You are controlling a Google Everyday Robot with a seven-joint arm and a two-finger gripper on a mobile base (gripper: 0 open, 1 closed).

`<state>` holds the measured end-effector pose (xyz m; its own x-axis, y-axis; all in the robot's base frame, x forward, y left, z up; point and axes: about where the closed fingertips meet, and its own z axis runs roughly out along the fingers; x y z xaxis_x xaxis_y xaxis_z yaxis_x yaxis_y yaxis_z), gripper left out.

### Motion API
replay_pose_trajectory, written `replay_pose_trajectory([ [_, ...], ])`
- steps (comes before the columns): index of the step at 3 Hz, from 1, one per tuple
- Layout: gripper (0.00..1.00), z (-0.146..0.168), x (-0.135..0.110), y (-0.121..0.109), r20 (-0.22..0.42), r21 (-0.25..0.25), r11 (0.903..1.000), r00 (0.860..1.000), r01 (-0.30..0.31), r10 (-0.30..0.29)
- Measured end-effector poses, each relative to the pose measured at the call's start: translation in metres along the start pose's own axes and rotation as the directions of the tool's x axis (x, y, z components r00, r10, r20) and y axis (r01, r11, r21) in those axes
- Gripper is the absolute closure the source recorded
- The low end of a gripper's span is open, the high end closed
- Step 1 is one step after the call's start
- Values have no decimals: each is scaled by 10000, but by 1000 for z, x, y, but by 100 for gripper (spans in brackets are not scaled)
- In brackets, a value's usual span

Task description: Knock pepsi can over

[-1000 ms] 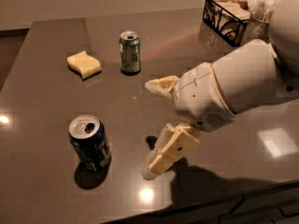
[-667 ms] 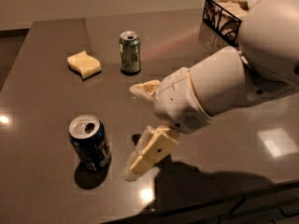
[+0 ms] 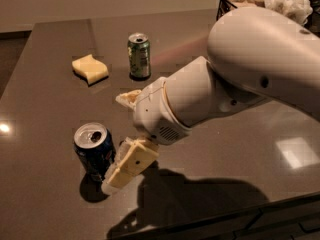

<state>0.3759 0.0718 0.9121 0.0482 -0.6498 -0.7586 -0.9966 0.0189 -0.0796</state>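
My gripper point(image 3: 116, 143) hangs just right of the pepsi can point(image 3: 92, 151), which stands upright on the counter point(image 3: 45, 109). My fingers point(image 3: 131, 164) are spread wide, and the nearer one lies close against the can's right side. Well behind the pepsi can are a green can point(image 3: 139, 55) and a yellow sponge point(image 3: 90, 69).

A green drink can point(image 3: 139, 55) stands upright toward the back of a dark, glossy table point(image 3: 55, 109). A wavy yellow sponge point(image 3: 90, 69) lies near it, closer to the table's left edge. At the far right corner, a dark wire basket point(image 3: 240, 1) sits beside crumpled white paper point(image 3: 287, 4). The gripper point(image 3: 117, 140) hangs low over the table's front left.
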Motion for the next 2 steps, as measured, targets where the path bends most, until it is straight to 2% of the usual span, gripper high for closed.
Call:
replay_pose_trajectory([
  [1, 0, 19, -10, 1, -180, -11, 9999, 9997, 171, -171],
  [2, 19, 32, -18, -1, -293, -253, 9992, 9991, 304, -311],
])
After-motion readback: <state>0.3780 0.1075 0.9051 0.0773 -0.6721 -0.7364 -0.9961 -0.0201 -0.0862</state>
